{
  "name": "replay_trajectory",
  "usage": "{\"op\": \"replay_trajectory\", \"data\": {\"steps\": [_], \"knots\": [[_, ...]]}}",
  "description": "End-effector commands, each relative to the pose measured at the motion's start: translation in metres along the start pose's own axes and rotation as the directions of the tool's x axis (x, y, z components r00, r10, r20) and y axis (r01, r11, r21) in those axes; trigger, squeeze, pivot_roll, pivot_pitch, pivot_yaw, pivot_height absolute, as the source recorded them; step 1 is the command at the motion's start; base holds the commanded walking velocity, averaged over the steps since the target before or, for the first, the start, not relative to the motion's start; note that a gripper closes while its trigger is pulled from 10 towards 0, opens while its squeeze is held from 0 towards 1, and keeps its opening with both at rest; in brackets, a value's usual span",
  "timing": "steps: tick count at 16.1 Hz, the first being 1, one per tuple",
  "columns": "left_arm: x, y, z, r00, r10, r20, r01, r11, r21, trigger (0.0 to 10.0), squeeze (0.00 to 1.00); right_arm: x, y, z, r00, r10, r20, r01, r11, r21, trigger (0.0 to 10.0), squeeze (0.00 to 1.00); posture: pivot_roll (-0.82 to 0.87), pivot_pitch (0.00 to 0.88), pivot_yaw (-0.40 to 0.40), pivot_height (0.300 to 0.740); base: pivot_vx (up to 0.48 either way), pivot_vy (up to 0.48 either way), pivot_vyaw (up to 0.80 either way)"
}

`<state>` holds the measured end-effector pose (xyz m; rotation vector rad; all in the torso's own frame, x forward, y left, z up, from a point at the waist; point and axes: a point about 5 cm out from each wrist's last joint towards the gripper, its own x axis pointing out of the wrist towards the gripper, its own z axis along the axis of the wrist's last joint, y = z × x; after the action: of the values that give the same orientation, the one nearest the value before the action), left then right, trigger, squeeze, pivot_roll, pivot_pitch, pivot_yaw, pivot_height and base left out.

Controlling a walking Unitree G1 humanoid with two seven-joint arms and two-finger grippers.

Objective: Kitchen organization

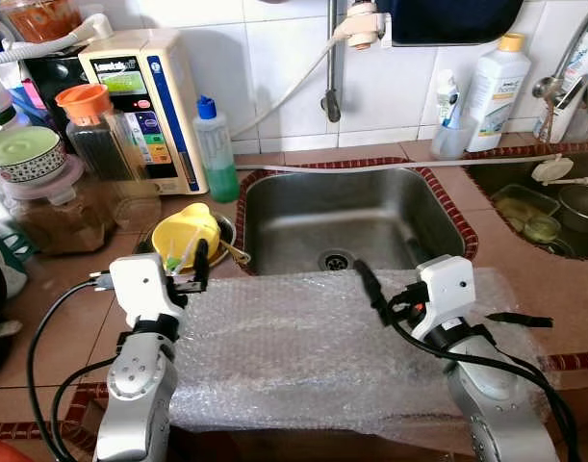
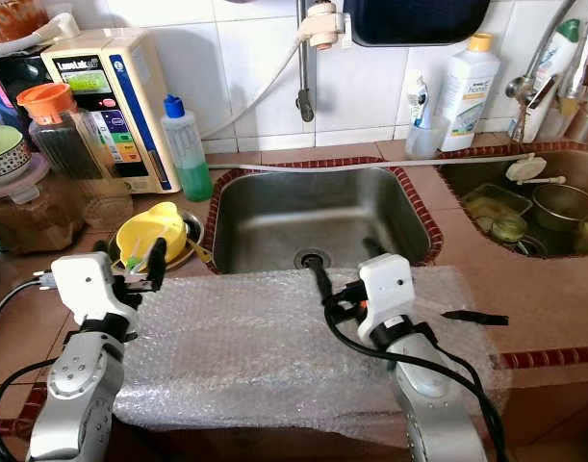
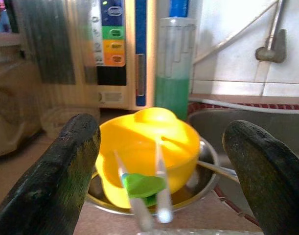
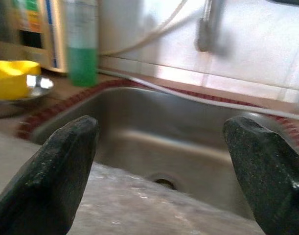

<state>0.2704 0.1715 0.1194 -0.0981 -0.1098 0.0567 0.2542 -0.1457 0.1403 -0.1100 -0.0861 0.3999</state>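
The second sink (image 1: 563, 207) at the counter's right edge is cut off by the frame. Dishes (image 1: 529, 217) inside it are small but recognizable. The bubble wrap (image 1: 303, 351) hides the counter's front edge. The yellow bowl (image 3: 149, 147) hides most of the metal dish (image 3: 208, 171) beneath it.

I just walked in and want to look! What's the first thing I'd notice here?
Probably the big sheet of bubble wrap spread over the counter edge in front of the steel sink. Next, the bright yellow cup in a metal bowl left of the sink, right ahead of the open left hand.
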Motion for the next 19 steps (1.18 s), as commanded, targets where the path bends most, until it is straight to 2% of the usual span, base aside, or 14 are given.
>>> {"op": "replay_trajectory", "data": {"steps": [1,2,5,9,12,14,15,16,17,18,19], "knots": [[0.002,0.004,-0.003,1.0,0.015,-0.027,-0.015,1.0,-0.009,10.0,0.0,-0.001,0.008,0.005,0.998,0.062,0.006,-0.062,0.998,0.032,10.0,0.0,-0.26,0.026,0.095,0.74,0.0,0.0,0.0],[0.001,0.002,-0.006,0.999,0.003,-0.041,-0.004,1.0,-0.008,10.0,0.0,-0.004,0.012,0.004,0.993,0.114,-0.018,-0.112,0.989,0.093,10.0,0.0,-0.27,0.029,0.095,0.74,0.0,0.0,0.0],[0.0,0.001,-0.01,0.998,-0.006,-0.066,0.004,0.999,-0.037,10.0,0.0,-0.01,0.017,0.0,0.979,0.198,-0.055,-0.188,0.971,0.146,10.0,0.0,-0.27,0.029,0.096,0.74,0.0,0.0,0.0],[0.0,-0.001,-0.011,0.997,-0.014,-0.079,0.008,0.997,-0.074,10.0,0.0,-0.012,0.019,0.0,0.968,0.239,-0.077,-0.224,0.961,0.164,10.0,0.0,-0.27,0.025,0.096,0.74,0.0,0.0,0.0],[0.0,0.001,-0.016,0.994,0.005,-0.114,-0.024,0.986,-0.167,10.0,0.0,-0.012,0.021,0.002,0.959,0.27,-0.083,-0.253,0.952,0.173,10.0,0.0,-0.27,0.024,0.095,0.74,0.0,0.0,0.0],[-0.001,0.0,-0.017,0.993,0.002,-0.118,-0.024,0.981,-0.191,8.2,0.0,-0.012,0.021,0.002,0.956,0.282,-0.083,-0.264,0.948,0.181,10.0,0.0,-0.27,0.024,0.095,0.74,0.0,0.0,0.0],[-0.001,0.0,-0.017,0.993,0.002,-0.118,-0.025,0.982,-0.188,7.7,0.0,-0.012,0.021,0.002,0.954,0.289,-0.083,-0.27,0.945,0.184,10.0,0.0,-0.27,0.024,0.095,0.74,0.0,0.0,0.0],[-0.001,0.0,-0.017,0.993,0.0,-0.117,-0.023,0.98,-0.199,4.3,0.0,-0.011,0.022,0.003,0.954,0.289,-0.076,-0.269,0.943,0.196,10.0,0.0,-0.27,0.024,0.095,0.74,0.0,0.0,0.0],[-0.001,0.0,-0.016,0.994,-0.001,-0.112,-0.022,0.979,-0.203,2.3,0.0,-0.011,0.022,0.004,0.952,0.296,-0.074,-0.277,0.94,0.198,10.0,0.0,-0.27,0.026,0.093,0.74,0.0,0.0,0.0],[-0.001,0.0,-0.016,0.994,0.001,-0.111,-0.024,0.978,-0.207,1.1,0.0,-0.011,0.023,0.005,0.95,0.303,-0.073,-0.284,0.937,0.202,10.0,0.0,-0.27,0.025,0.092,0.74,0.0,0.0,0.0],[0.0,0.0,-0.016,0.994,0.009,-0.11,-0.034,0.975,-0.221,0.9,0.0,-0.011,0.023,0.006,0.947,0.315,-0.07,-0.294,0.932,0.214,10.0,0.0,-0.27,0.027,0.091,0.74,0.0,0.0,0.0]]}}
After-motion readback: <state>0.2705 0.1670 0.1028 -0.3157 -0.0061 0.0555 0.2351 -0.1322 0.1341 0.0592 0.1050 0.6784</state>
